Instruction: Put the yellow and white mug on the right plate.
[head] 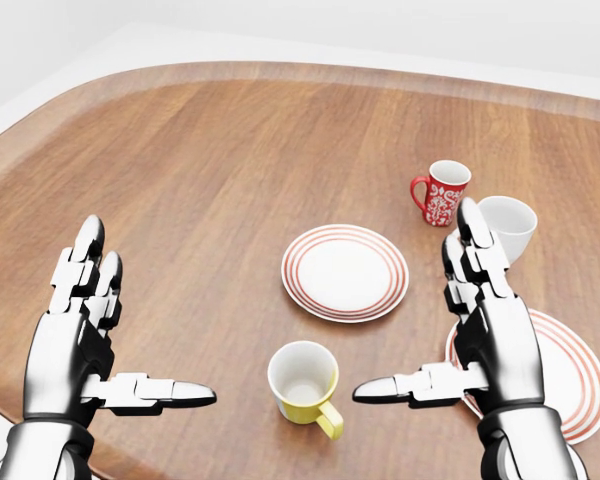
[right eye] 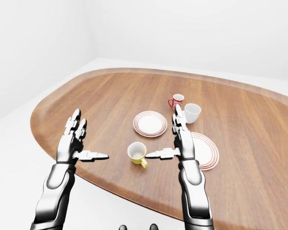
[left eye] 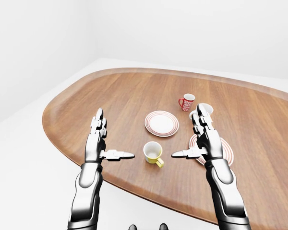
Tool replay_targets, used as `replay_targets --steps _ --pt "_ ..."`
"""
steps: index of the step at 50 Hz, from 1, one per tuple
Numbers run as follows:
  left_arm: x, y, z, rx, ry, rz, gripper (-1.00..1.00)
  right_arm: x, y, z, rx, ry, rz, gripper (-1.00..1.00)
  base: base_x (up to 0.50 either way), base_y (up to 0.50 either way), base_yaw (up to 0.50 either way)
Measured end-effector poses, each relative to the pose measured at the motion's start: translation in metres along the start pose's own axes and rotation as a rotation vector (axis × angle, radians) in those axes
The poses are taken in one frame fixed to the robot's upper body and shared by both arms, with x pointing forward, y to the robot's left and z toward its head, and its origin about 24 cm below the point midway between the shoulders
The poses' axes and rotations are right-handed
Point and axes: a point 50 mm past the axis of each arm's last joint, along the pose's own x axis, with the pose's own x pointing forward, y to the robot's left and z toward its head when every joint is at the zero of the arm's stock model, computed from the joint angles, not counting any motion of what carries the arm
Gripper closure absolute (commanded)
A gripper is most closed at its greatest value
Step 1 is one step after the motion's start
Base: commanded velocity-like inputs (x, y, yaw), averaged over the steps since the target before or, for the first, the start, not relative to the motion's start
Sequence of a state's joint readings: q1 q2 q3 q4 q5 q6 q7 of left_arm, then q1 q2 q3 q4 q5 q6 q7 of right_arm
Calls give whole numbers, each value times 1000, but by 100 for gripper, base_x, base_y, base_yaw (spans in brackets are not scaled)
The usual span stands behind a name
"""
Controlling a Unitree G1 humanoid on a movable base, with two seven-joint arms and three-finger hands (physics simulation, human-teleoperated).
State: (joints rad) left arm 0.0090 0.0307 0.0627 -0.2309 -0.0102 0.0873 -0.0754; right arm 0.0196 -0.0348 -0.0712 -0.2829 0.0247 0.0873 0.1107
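The yellow and white mug (head: pixel 303 388) stands upright on the wooden table (head: pixel 220 170) at the lower centre of the head view, its handle pointing toward the lower right, and nothing touches it. The left hand (head: pixel 85 335) hangs at the lower left of that view, well apart from the mug, fingers stretched straight up and thumb pointing right, holding nothing. The right hand (head: pixel 480 330) stands at the lower right in the mirrored pose, fingers held together and thumb reaching left toward the mug without touching it, also empty. Behind this hand, at the right edge, lies the right plate (head: pixel 570 370), white with red rings, partly covered by the palm and wrist. A second ringed plate (head: pixel 345 272) sits just above the mug, near the middle. Toward the upper right stand a red patterned mug (head: pixel 442 192) and, just beside it, a plain white mug (head: pixel 508 226).
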Motion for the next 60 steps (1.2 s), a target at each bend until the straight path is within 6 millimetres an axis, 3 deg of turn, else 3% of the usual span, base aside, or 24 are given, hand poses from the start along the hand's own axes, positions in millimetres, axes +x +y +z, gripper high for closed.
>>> replay_targets --steps 10,60 --pt "0 2 0 12 1 2 -100 -1 3 -1 18 1 8 -100 8 -24 0" --pt "-1 0 -1 1 4 1 -100 -3 8 -5 -45 26 43 -100 9 3 0"
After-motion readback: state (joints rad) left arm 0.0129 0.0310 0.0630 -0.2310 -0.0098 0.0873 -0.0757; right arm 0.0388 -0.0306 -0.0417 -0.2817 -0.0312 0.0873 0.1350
